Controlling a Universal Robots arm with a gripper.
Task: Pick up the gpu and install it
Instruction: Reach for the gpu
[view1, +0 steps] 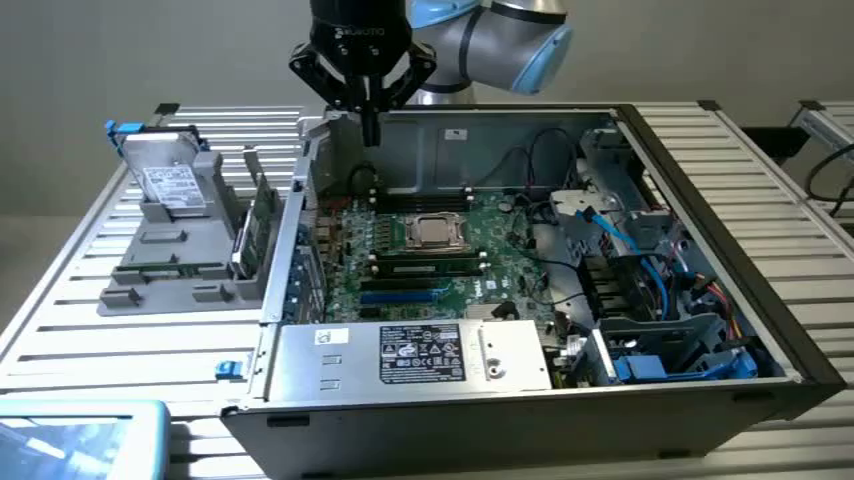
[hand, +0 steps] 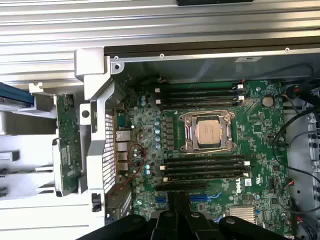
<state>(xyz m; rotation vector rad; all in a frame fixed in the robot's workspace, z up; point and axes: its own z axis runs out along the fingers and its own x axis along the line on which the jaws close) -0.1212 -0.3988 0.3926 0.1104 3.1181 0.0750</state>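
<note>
Leftmost in the exterior view, a silver hard drive (view1: 171, 185) lies on a grey rack (view1: 160, 270). The gpu (view1: 254, 225) (hand: 66, 145) stands on edge at the rack's right side, just beside the open computer case (view1: 534, 440), ungripped. Upper centre, the gripper (view1: 370, 135) (hand: 177, 212) hangs over the case's rear, jaws together and empty, with the motherboard (view1: 427, 265) and CPU (view1: 437, 231) lower right.
</note>
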